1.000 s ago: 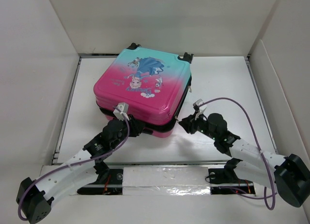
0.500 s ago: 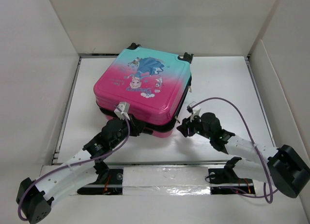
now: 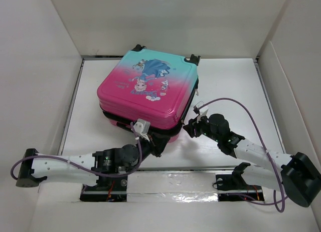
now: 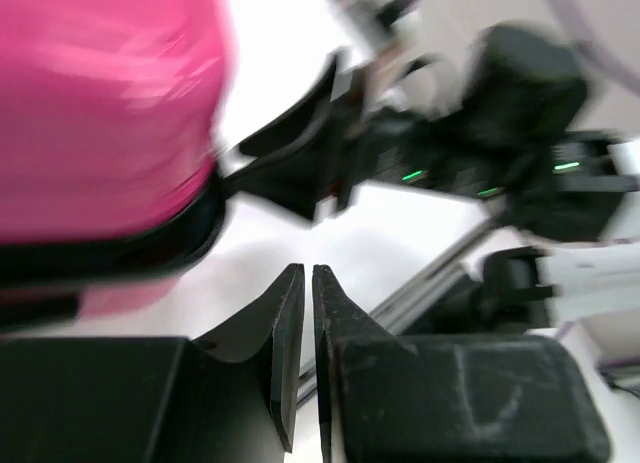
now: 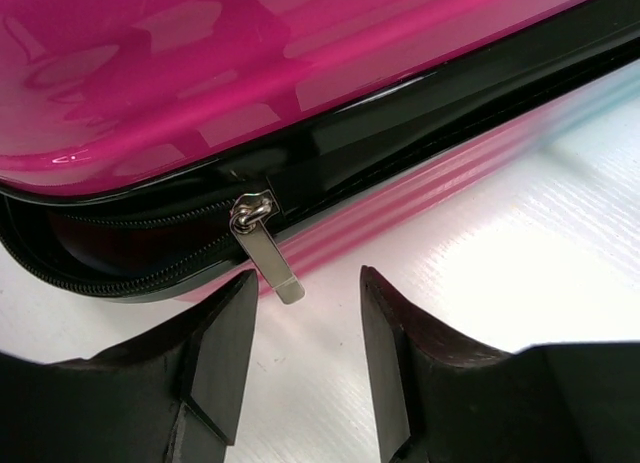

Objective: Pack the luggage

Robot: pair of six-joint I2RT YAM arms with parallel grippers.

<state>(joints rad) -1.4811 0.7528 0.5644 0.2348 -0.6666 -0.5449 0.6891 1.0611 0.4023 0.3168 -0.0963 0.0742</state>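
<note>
The luggage (image 3: 148,89), a pink-to-teal hard-shell case with a cartoon print, lies flat with its printed side up in the middle of the table. Its black zip seam gapes slightly at the near right corner. My right gripper (image 3: 189,128) is open at that corner. In the right wrist view its jaws (image 5: 307,278) sit just below the silver zipper pull (image 5: 268,248), which hangs from the seam under the pink shell (image 5: 250,73), ungripped. My left gripper (image 3: 159,144) is shut and empty below the near corner. In the left wrist view its fingers (image 4: 305,275) are together beside the blurred pink shell (image 4: 100,103).
White walls enclose the table on the left, back and right (image 3: 281,76). The arm bases and a taped rail (image 3: 170,184) run along the near edge. My right arm (image 4: 480,133) shows close ahead in the left wrist view.
My left arm has risen and swung right along the case's near side to its near corner. My right gripper has stayed at the case's near right corner.
</note>
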